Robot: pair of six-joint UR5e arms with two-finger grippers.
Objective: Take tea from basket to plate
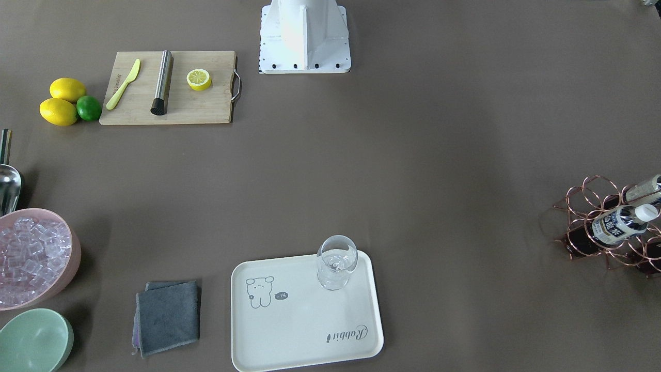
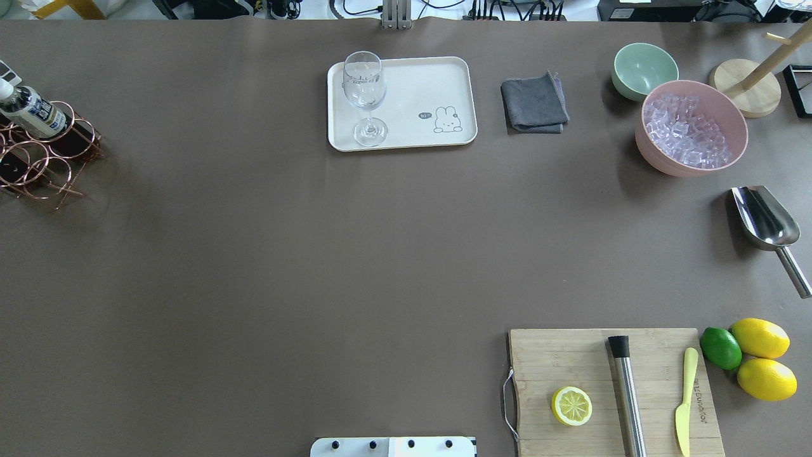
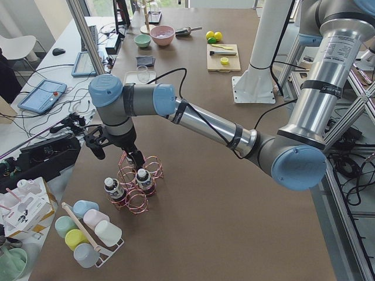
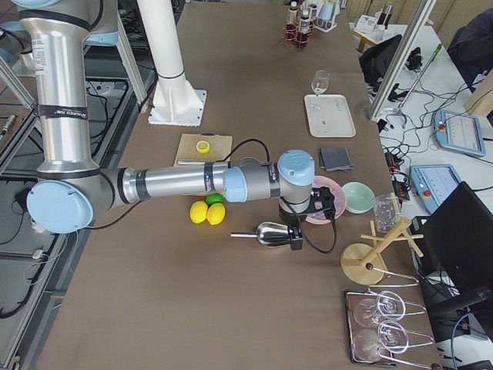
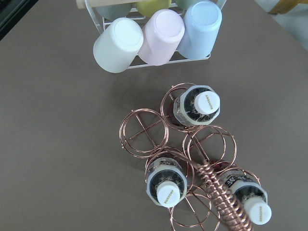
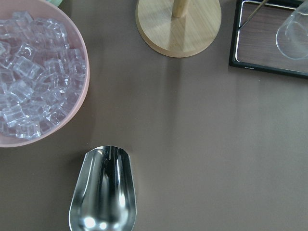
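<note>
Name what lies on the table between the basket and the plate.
Nothing. In the overhead view the table between the basket and the plate is bare, and the front-facing view agrees.

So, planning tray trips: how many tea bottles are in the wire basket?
3, all in the basket: one bottle nearest the cups, one left of the coiled handle, one right of it. None looks hidden.
</note>
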